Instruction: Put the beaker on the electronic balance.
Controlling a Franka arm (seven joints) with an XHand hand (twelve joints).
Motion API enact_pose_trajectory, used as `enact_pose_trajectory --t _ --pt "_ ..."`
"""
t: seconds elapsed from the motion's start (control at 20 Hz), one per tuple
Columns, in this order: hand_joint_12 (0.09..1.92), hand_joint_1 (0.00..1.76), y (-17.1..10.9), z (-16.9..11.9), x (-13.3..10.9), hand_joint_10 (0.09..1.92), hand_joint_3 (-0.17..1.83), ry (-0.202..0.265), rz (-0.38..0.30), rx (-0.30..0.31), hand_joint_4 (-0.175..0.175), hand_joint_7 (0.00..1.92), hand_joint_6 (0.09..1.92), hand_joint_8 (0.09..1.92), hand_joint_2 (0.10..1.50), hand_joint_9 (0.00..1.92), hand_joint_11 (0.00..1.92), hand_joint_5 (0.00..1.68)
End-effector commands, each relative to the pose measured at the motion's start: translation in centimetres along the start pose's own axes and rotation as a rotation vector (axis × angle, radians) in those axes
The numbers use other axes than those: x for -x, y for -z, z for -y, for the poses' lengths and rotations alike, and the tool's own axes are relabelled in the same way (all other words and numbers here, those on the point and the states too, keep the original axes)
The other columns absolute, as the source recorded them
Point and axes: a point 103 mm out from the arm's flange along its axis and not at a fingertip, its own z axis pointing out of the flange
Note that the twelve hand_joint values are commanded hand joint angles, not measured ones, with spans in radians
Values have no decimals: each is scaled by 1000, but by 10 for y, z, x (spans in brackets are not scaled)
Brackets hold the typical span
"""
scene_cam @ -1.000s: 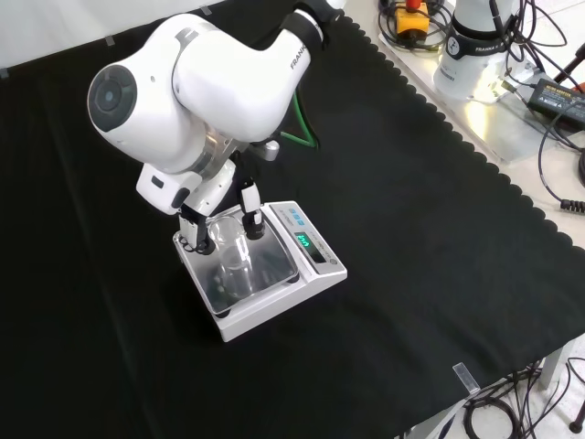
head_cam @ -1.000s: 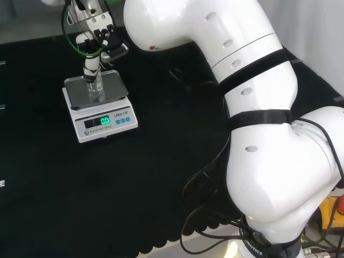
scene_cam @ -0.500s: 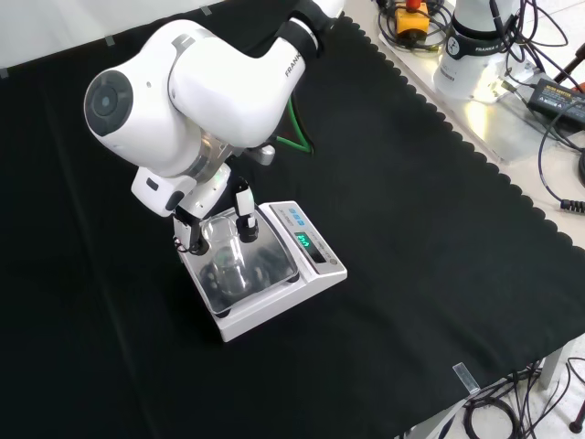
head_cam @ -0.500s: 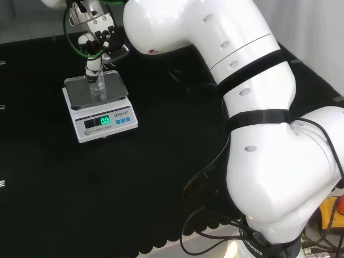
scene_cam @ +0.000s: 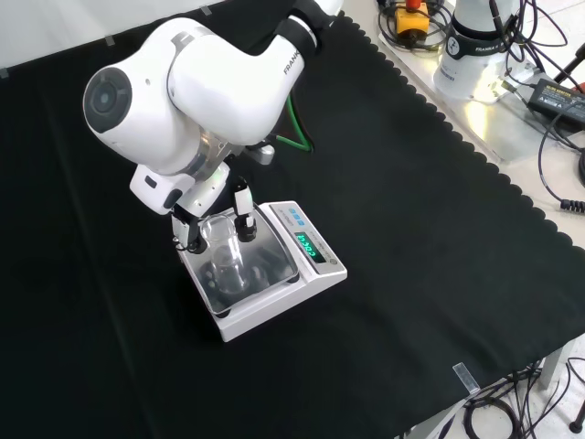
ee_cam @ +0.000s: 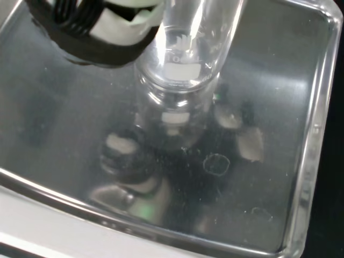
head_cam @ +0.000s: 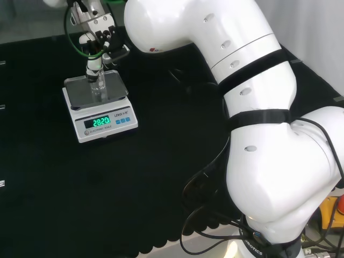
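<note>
Beaker (scene_cam: 226, 265), of clear glass, upright on the shiny steel pan of the electronic balance (scene_cam: 315, 274), directly beneath the robot hand (scene_cam: 196, 219). Base set near the middle of the pan, as seen close up from the wrist (ee_cam: 185, 64), with dim reflections on the metal around it. Robot hand poised just above, black and white fingers (scene_cam: 243, 219) pointing down on either side of the beaker's rim; in the front view one finger on the side of the display, another on the opposite side. Those fingers touch the glass. Not curled round it as far as visible, but still clenched on it rather than released. From the head view, robot hand (head_cam: 95, 40) at the far left of the big white arm links, a finger straight down over the beaker (head_cam: 97, 86), a green cable (head_cam: 72, 40) looped beside the wrist. Balance (head_cam: 100, 105) resting on the table (scene_cam: 411, 229) covered in black cloth, green digits lit on the front panel, which lies on the side of the pan away from the robot hand's wrist.
</note>
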Motion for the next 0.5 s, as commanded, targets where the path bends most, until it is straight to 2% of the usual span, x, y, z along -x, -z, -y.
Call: enact_pose_trajectory --t 0.05,0.5 --pt "476 1073 3 0 -1 400 -13 -7 5 -8 -170 1056 913 833 1024 1447 1693 836" --pt "533 995 1 -1 -1 324 -95 -21 9 -21 -172 939 922 897 1011 1454 1608 721"
